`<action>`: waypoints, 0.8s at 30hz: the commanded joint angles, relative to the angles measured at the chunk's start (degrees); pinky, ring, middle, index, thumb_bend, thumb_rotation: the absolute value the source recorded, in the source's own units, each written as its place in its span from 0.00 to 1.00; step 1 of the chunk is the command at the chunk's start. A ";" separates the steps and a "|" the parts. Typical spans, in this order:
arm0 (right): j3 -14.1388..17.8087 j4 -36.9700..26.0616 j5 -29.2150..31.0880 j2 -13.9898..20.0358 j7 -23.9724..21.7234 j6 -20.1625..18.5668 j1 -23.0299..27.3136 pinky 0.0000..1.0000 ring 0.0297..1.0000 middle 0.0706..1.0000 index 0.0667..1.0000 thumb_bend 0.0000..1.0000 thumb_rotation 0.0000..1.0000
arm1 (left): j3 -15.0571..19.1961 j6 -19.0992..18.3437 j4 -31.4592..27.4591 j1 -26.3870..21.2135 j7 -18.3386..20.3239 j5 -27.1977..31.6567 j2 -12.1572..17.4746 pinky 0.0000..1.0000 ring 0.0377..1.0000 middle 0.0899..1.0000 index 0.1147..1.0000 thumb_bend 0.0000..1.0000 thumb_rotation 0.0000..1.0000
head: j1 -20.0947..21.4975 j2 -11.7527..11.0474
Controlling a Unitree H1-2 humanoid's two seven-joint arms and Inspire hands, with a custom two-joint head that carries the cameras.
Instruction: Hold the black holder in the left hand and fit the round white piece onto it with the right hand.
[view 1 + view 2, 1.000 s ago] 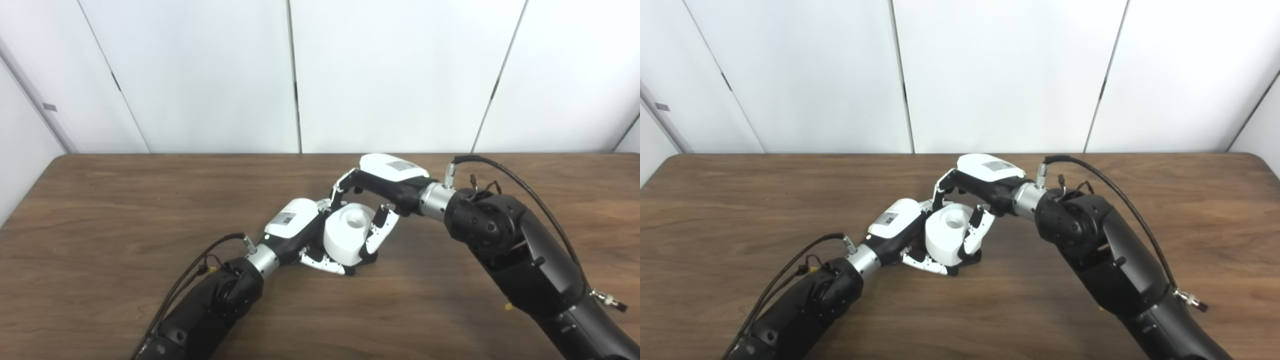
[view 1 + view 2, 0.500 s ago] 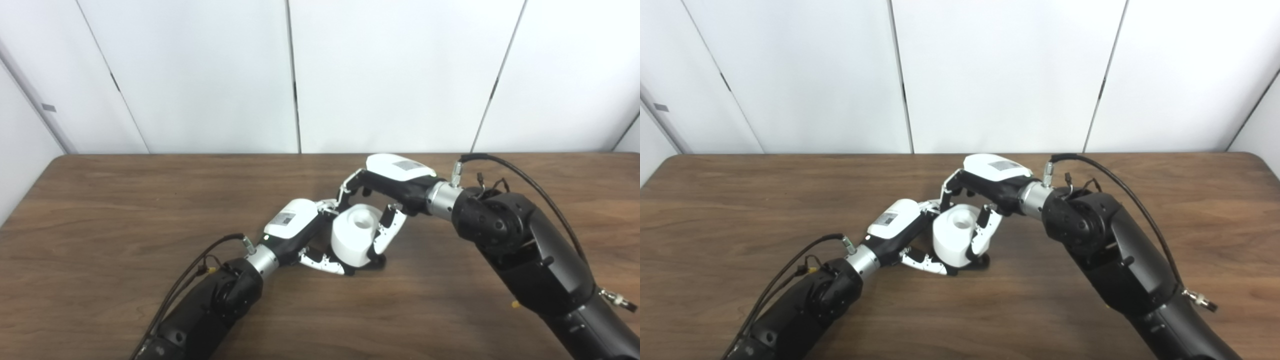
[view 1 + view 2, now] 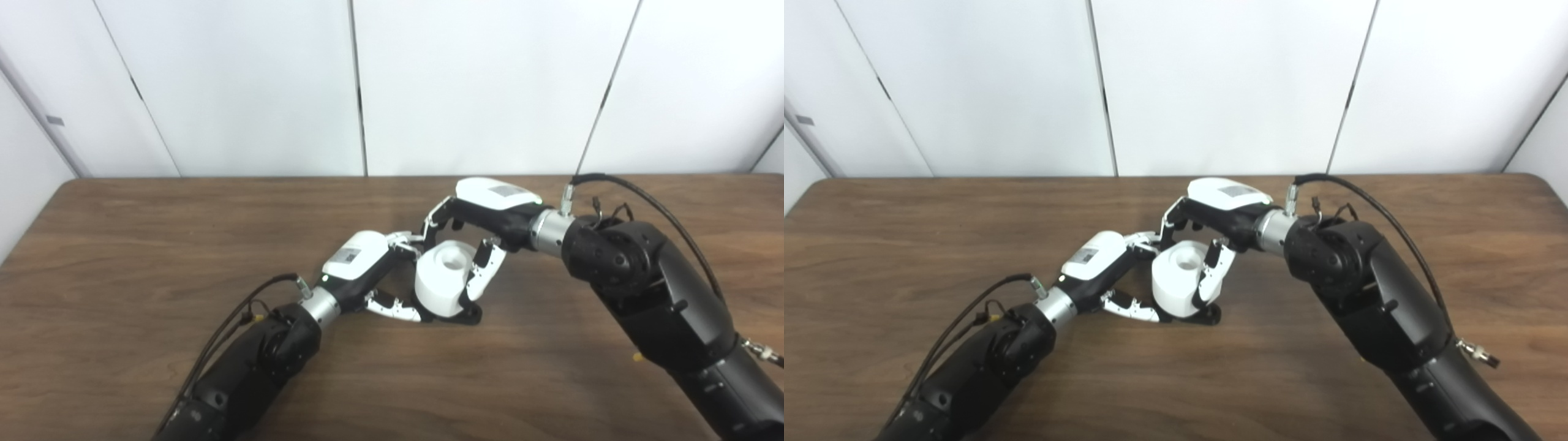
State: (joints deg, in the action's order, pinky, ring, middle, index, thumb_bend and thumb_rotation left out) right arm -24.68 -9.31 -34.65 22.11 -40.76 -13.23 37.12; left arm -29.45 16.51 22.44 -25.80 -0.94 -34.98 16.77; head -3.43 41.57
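Spanning left eye view: dark wood-grain counter [image 3: 122,245], white panelled wall [image 3: 245,86] behind. Right hand [image 3: 484,211] clamped on round white piece [image 3: 444,285] mid-counter; black holder [image 3: 468,315] peeking beneath. Right eye view: left hand [image 3: 1105,269] cupping piece's base, fingers apart. Grey labels on both hands, unreadable.

Both hands crowded at table [image 3: 153,245] centre, left hand [image 3: 361,269] and right hand [image 3: 484,211] flanking round white piece [image 3: 444,278], no passage between them, open tabletop far left, far right and near side.
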 commanded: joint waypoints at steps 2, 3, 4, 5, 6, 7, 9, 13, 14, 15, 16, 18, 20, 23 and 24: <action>1.03 -1.59 0.02 0.30 0.29 -0.29 2.43 0.72 0.78 0.75 0.44 0.52 0.13 | -1.65 -1.51 2.23 2.47 5.28 -1.25 1.12 0.79 0.88 0.84 0.41 0.52 0.07 | -0.10 0.07; 1.02 -1.62 0.02 0.30 0.27 -0.33 2.39 0.72 0.78 0.75 0.44 0.52 0.13 | -1.67 -1.32 2.35 2.46 5.16 -1.25 1.11 0.78 0.88 0.84 0.41 0.52 0.07 | -0.10 0.07; 1.01 -1.65 0.06 0.29 0.28 -0.28 2.35 0.71 0.78 0.75 0.44 0.52 0.13 | -1.66 -1.13 2.45 2.46 5.09 -1.18 1.11 0.78 0.88 0.84 0.41 0.52 0.07 | -0.10 0.07; 1.00 -1.64 0.09 0.28 0.31 -0.21 2.31 0.71 0.78 0.75 0.44 0.52 0.13 | -1.66 -0.98 2.55 2.45 5.04 -1.12 1.11 0.78 0.88 0.84 0.41 0.52 0.07 | -0.05 0.04; 1.00 -1.63 0.10 0.26 0.36 -0.17 2.29 0.71 0.78 0.75 0.44 0.52 0.13 | -1.67 -0.78 2.66 2.42 5.01 -1.06 1.12 0.78 0.88 0.84 0.41 0.52 0.07 | -0.05 0.04; 1.03 -1.63 0.07 0.21 0.48 -0.15 2.24 0.71 0.78 0.75 0.44 0.52 0.13 | -1.70 -0.59 2.70 2.37 5.18 -0.90 1.15 0.78 0.88 0.84 0.41 0.52 0.07 | 0.01 0.00; 1.10 -1.63 -0.01 0.12 0.71 -0.13 2.16 0.72 0.78 0.75 0.44 0.52 0.13 | -1.78 -0.44 2.69 2.28 5.52 -0.82 1.22 0.77 0.88 0.85 0.41 0.52 0.07 | 0.01 0.00; 1.36 -1.60 0.12 -0.01 1.20 0.18 1.99 0.73 0.78 0.75 0.44 0.52 0.13 | -1.70 -0.25 3.01 2.24 5.47 -0.72 1.11 0.77 0.88 0.85 0.41 0.52 0.07 | -0.08 0.03; 1.43 -1.58 0.15 -0.02 1.34 0.33 1.95 0.73 0.78 0.75 0.44 0.52 0.13 | -1.57 -0.46 2.94 2.28 5.67 -0.48 1.04 0.78 0.89 0.85 0.41 0.52 0.07 | 0.01 0.01; 1.49 -1.56 0.17 -0.03 1.43 0.44 1.93 0.73 0.78 0.75 0.44 0.52 0.13 | -1.47 -0.63 2.89 2.31 5.83 -0.31 0.99 0.78 0.89 0.85 0.41 0.52 0.07 | 0.01 0.01; 1.60 -1.57 0.19 -0.07 1.56 0.49 1.91 0.73 0.78 0.75 0.44 0.52 0.13 | -1.41 -0.84 2.66 2.38 5.82 -0.36 0.96 0.79 0.89 0.85 0.41 0.52 0.07 | 0.05 0.00; 1.80 -1.61 0.24 -0.12 1.64 0.42 1.93 0.73 0.78 0.74 0.44 0.52 0.13 | -1.34 -0.94 2.49 2.45 5.63 -0.45 0.90 0.79 0.89 0.85 0.41 0.52 0.07 | -0.01 -0.04; 2.07 -1.69 0.20 -0.15 1.90 0.50 1.95 0.73 0.78 0.74 0.44 0.52 0.13 | -1.40 -0.85 2.54 2.37 5.59 -0.61 0.89 0.78 0.88 0.85 0.41 0.52 0.07 | -0.02 -0.06; 2.66 -1.71 0.35 -0.27 2.66 1.02 1.88 0.73 0.78 0.74 0.44 0.52 0.13 | -1.44 -0.67 2.67 2.30 5.51 -0.66 0.89 0.78 0.89 0.85 0.41 0.52 0.07 | 0.00 -0.10; 2.93 -1.68 0.48 -0.33 3.06 1.36 1.83 0.73 0.79 0.74 0.44 0.52 0.13 | -1.46 -0.53 2.76 2.27 5.48 -0.65 0.90 0.78 0.89 0.85 0.41 0.52 0.07 | 0.01 -0.19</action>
State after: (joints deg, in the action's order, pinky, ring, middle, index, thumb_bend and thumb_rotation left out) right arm -23.31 -9.31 -34.51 21.92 -40.28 -13.11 36.95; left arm -29.28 17.56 22.52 -25.82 -0.86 -34.66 16.85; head -3.34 41.31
